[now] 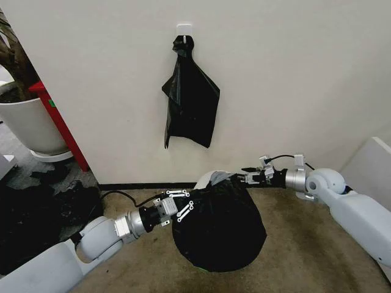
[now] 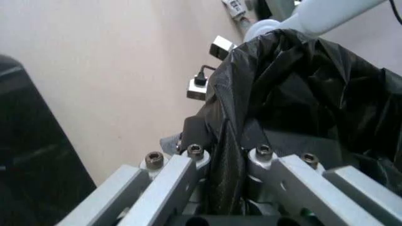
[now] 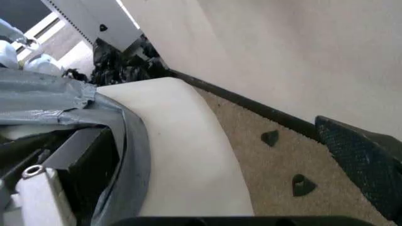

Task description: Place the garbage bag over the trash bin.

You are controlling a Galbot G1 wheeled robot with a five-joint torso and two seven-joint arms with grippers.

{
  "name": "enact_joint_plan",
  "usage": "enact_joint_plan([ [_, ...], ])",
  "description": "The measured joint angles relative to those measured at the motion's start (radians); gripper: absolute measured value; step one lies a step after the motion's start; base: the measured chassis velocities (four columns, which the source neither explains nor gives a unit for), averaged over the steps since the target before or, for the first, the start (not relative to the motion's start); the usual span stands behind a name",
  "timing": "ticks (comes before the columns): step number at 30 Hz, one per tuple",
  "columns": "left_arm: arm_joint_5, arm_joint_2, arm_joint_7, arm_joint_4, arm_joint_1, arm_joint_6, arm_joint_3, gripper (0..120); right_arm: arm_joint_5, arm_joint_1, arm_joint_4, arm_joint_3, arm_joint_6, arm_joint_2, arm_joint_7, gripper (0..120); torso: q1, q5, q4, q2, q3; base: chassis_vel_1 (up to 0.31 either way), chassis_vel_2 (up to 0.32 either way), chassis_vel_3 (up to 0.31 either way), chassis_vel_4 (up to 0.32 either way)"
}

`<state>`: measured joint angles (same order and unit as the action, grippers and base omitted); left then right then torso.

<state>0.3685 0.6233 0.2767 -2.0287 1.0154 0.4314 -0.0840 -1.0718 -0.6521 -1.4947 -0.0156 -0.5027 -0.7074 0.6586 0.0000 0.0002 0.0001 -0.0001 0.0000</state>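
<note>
Setting: plain indoor room corner, home or office undetermined. Evidence: bare off-white painted wall [image 1: 293, 73] with dark baseboard [image 1: 140, 185]; beige short-pile carpet floor [image 1: 305, 244]; large white round planter [image 1: 27, 125] holding a plant; small white adhesive wall hook [image 1: 184, 27].

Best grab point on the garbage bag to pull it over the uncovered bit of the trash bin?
Likely the garbage bag hem at the wall side, where the trash bin rim shows white. Come from the right, where the right pincer sits at that edge; the left pincer pinches a fold on the opposite side.
</note>
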Motion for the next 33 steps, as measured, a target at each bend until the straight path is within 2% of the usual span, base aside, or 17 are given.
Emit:
enact_joint_plan([
  [5, 0.086, 0.022, -0.030, 0.011, 0.025, -0.046, 0.029, 4, -0.015, -0.010, -0.008, 0.018, 0.018, 0.018, 0.000, 100, 0.000, -0.0002, -0.0001, 0.000, 0.000, 0.000, 0.000, 0.000, 0.000],
  [8, 0.192, 0.041, -0.080, 0.023, 0.050, -0.105, 0.039, 4, -0.063, -0.030, -0.018, 0.066, 0.013, 0.035, -0.007, 100, 0.000, -0.0002, -0.0002, 0.000, 0.000, 0.000, 0.000, 0.000, 0.000],
  [16, 0.304, 0.058, -0.130, 0.035, 0.078, -0.168, 0.038, 4, -0.131, -0.078, -0.034, 0.120, 0.007, 0.068, -0.020, 100, 0.000, -0.0002, 0.0000, 0.000, 0.000, 0.000, 0.000, 0.000, 0.000],
  [19, 0.408, 0.081, -0.193, 0.056, 0.072, -0.212, 0.035, 4, -0.144, -0.122, -0.044, 0.183, 0.011, 0.075, -0.058, 100, 0.000, 0.0002, -0.0003, 0.000, 0.000, 0.000, 0.000, 0.000, 0.000],
  [22, 0.501, 0.110, -0.257, 0.082, 0.063, -0.254, 0.039, 4, -0.209, -0.171, -0.158, 0.247, 0.028, 0.079, -0.232, 100, 0.000, -0.0004, -0.0003, 0.000, 0.000, 0.000, 0.000, 0.000, 0.000],
  [23, 0.543, 0.121, -0.288, 0.086, 0.062, -0.277, 0.040, 4, -0.221, -0.195, -0.228, 0.267, 0.046, 0.076, -0.345, 100, 0.000, -0.0010, -0.0001, 0.000, 0.000, 0.000, 0.000, 0.000, 0.000],
  [24, 0.543, 0.121, -0.288, 0.086, 0.062, -0.277, 0.040, 4, -0.221, -0.195, -0.228, 0.267, 0.046, 0.076, -0.345, 100, 0.000, -0.0010, -0.0001, 0.000, 0.000, 0.000, 0.000, 0.000, 0.000],
  [26, 0.625, 0.135, -0.348, 0.081, 0.062, -0.322, 0.035, 4, -0.221, -0.233, -0.376, 0.282, 0.088, 0.053, -0.582, 100, 0.000, -0.0002, -0.0002, 0.000, 0.000, 0.000, 0.000, 0.000, 0.000],
  [28, 0.689, 0.144, -0.399, 0.066, 0.062, -0.357, 0.025, 4, -0.218, -0.253, -0.496, 0.283, 0.105, 0.023, -0.748, 100, 0.000, -0.0003, 0.0002, 0.000, 0.000, 0.000, 0.000, 0.000, 0.000],
  [31, 0.792, 0.156, -0.497, 0.044, 0.045, -0.401, 0.003, 4, -0.173, -0.271, -0.664, 0.270, 0.091, -0.006, -0.907, 100, 0.000, -0.0004, 0.0001, 0.000, 0.000, 0.000, 0.000, 0.000, 0.000],
  [33, 0.811, 0.158, -0.514, 0.040, 0.040, -0.409, 0.000, 4, -0.168, -0.274, -0.695, 0.265, 0.088, -0.010, -0.930, 100, 0.000, -0.0003, 0.0001, 0.000, 0.000, 0.000, 0.000, 0.000, 0.000],
])
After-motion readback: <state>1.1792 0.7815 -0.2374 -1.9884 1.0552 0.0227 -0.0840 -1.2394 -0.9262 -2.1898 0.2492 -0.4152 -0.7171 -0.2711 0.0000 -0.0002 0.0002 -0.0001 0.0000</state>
